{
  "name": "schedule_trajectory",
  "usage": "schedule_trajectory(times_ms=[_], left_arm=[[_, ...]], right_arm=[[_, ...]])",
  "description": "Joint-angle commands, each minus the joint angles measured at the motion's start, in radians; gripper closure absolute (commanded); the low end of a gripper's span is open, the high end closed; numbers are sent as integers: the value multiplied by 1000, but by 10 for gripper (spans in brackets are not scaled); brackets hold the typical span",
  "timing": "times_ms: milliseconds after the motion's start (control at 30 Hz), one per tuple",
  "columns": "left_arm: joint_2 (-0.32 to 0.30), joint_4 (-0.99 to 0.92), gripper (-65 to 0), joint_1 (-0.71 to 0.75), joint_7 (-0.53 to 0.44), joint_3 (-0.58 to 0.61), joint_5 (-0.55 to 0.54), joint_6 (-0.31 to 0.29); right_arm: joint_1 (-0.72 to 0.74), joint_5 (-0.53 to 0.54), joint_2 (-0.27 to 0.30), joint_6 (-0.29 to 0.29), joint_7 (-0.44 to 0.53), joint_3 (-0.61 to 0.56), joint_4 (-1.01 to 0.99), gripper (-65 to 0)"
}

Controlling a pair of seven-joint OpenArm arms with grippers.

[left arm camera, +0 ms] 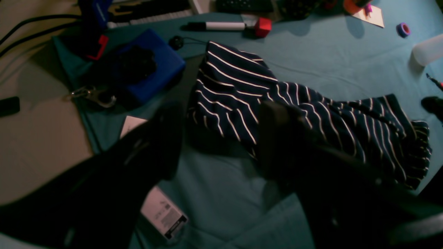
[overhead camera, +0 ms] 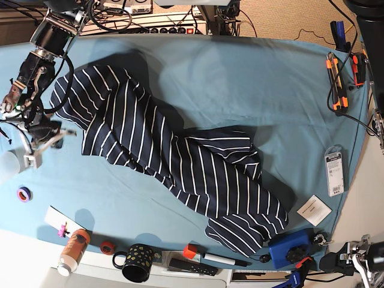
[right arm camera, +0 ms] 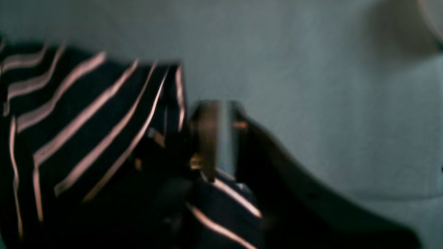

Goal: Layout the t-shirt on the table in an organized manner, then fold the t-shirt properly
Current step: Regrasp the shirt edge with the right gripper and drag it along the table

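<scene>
The t-shirt (overhead camera: 174, 162) lies rumpled in a long diagonal band on the counter (overhead camera: 258, 78), running from about 10 o'clock in the base view down to about 5 o'clock, with creases bunched through its middle, so the step in hand looks like the laying-out, not yet the folding. The right gripper (overhead camera: 36, 141) sits at the 9 o'clock edge of the cloth; its wrist view is blurred, and although striped fabric (right arm camera: 86, 131) crowds against the fingers (right arm camera: 207, 135), I cannot tell whether they are clamped on it or merely beside it. The left gripper (left arm camera: 221, 138) hangs off to the right of the shirt's lower end in the base view, with its two dark fingers (left arm camera: 277, 135) standing well apart and nothing between them. To do this well, I judge each gripper should take a single layer at an outer edge, hem or shoulder, and draw outward in opposite directions, low over the counter, so the wrinkles pull out rather than drag into new ones. The shirt is soft, limp navy knit with thin white stripes that betray every twist; it will slump and cling to itself. The counter covering is smooth teal cloth, itself slightly wrinkled, which may creep if the shirt is dragged hard.
</scene>
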Motion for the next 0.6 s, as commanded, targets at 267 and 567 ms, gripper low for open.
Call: schedule_trajectory(times_ms=[267,567], left_arm=[[-9,13,-350,-43,-19,-7,-18,0],[-1,13,-350,-42,-19,-7,-18,0]], right_arm=[[-6,73,24,-56,-34,4,19,-215],[-25,233,-33,-53,76,38,2,-215]])
